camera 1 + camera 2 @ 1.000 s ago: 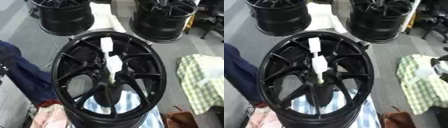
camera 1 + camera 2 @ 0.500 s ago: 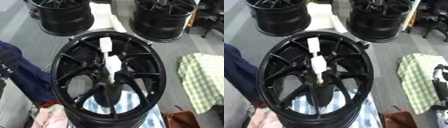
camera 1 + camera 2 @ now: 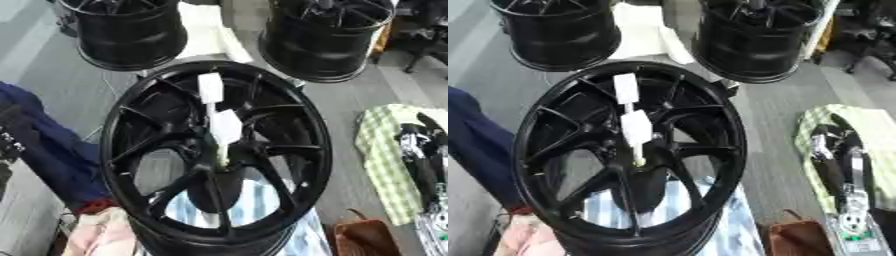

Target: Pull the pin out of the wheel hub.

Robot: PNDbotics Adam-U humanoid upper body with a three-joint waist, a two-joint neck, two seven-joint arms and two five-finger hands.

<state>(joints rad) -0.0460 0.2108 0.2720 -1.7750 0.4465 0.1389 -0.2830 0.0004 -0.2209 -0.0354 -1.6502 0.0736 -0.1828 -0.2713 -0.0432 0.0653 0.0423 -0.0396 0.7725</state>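
While pin (image 3: 635, 131) stands in wheel hub (image 3: 642, 165) | right hand (image 3: 837, 162) beside, fingers unclear | two rims (image 3: 562, 35) behind

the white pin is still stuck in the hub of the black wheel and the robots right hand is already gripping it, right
Not quite. The white pin does stand in the hub of the black wheel, but nothing grips it. The right eye view shows the right hand off to the right over the green checked cloth, well apart from the wheel.
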